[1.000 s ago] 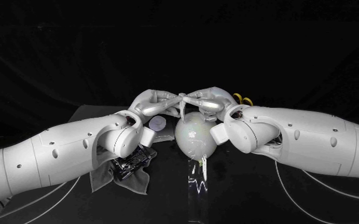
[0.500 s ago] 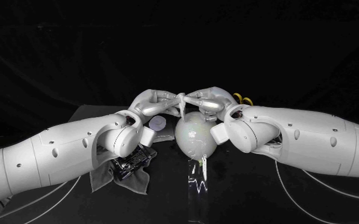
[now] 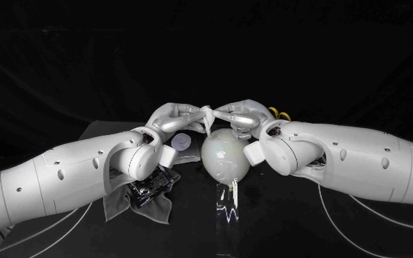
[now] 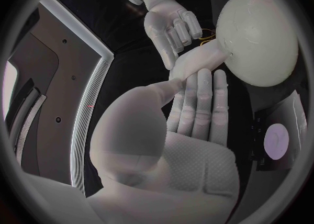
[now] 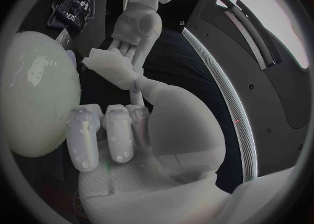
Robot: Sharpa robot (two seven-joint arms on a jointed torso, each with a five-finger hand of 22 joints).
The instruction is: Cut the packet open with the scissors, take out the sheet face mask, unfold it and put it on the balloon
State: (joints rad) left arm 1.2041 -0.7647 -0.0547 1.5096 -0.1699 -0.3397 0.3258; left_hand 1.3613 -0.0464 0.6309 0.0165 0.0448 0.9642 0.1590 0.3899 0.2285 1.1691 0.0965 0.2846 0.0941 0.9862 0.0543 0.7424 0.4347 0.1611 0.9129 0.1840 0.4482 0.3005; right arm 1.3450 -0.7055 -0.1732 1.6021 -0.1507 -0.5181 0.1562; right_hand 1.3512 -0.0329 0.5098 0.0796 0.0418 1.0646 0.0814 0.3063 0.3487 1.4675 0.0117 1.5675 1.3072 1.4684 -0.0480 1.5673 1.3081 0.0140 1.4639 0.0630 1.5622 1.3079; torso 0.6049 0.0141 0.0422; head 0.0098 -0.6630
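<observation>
A folded white sheet mask (image 3: 207,113) hangs between my two hands, just above the pale balloon (image 3: 225,155). My left hand (image 3: 175,118) pinches one end of the mask (image 4: 196,63) between thumb and fingers. My right hand (image 3: 242,114) pinches the other end (image 5: 110,67). In the left wrist view my left hand (image 4: 191,110) faces the right hand (image 4: 167,25) beside the balloon (image 4: 259,35). The right wrist view has my right hand (image 5: 124,130), the left hand (image 5: 135,29) and the balloon (image 5: 36,98). The packet (image 3: 181,143) with a round label lies left of the balloon. Yellow-handled scissors (image 3: 278,113) lie behind my right hand.
A grey cloth (image 3: 146,205) with a black object (image 3: 151,185) on it lies at the front left under my left arm. The balloon's stand (image 3: 227,204) runs towards the table's front edge. The packet (image 4: 277,140) sits near the left hand.
The fingertips of both hands have shifted slightly and a bit more of the white mask shows between them. The balloon and the other things stay put.
</observation>
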